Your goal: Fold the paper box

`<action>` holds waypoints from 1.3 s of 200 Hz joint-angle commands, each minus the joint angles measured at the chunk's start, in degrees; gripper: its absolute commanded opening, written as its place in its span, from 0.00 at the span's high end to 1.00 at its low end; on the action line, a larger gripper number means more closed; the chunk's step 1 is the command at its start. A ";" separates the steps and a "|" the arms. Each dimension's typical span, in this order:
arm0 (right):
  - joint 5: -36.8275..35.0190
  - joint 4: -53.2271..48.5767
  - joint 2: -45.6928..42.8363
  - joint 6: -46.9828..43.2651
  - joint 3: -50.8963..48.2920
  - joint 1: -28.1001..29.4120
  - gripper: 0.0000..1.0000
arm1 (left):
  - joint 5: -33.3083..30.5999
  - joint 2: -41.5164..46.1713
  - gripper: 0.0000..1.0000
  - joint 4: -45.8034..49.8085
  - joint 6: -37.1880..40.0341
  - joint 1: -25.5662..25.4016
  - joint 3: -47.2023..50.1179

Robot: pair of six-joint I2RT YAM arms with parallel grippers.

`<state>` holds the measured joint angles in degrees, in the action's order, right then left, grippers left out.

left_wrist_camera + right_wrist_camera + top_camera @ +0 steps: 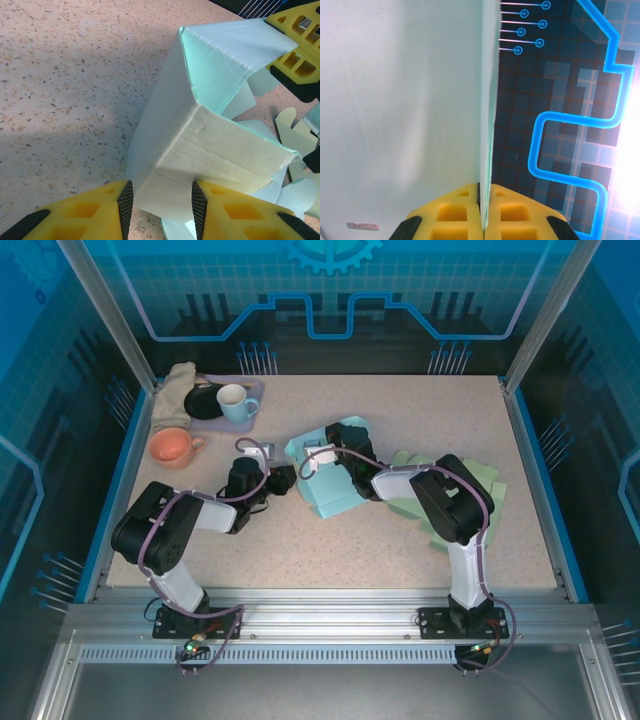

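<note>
1 gripper holds the paper box (215,135): the left gripper (161,202) is part open at its end, the right gripper (484,200) pinches a thin panel edge. Brace with the left and swing the right along the crease.

Your speckled table (400,420) carries a purple tray (252,390) and an orange cup (172,446) far left, the paper box (335,495) mid-table, and pale green sheets (412,458) beside it.
</note>
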<state>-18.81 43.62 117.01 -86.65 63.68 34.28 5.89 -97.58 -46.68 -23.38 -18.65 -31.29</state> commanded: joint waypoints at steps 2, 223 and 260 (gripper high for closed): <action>0.80 2.97 0.85 0.09 -0.66 -0.71 1.00 | 0.10 -1.28 0.60 -0.97 1.71 -0.54 -1.78; 2.02 0.86 0.94 2.72 -0.46 -1.31 1.00 | -6.02 -1.40 0.53 2.77 6.75 -2.33 -7.32; 2.52 0.36 0.40 3.65 -0.57 -1.30 1.00 | -8.85 -2.05 0.52 5.41 6.54 -2.70 -9.92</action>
<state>-17.87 43.72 117.03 -84.90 63.68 33.43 0.16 -99.63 -42.50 -17.82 -21.17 -38.22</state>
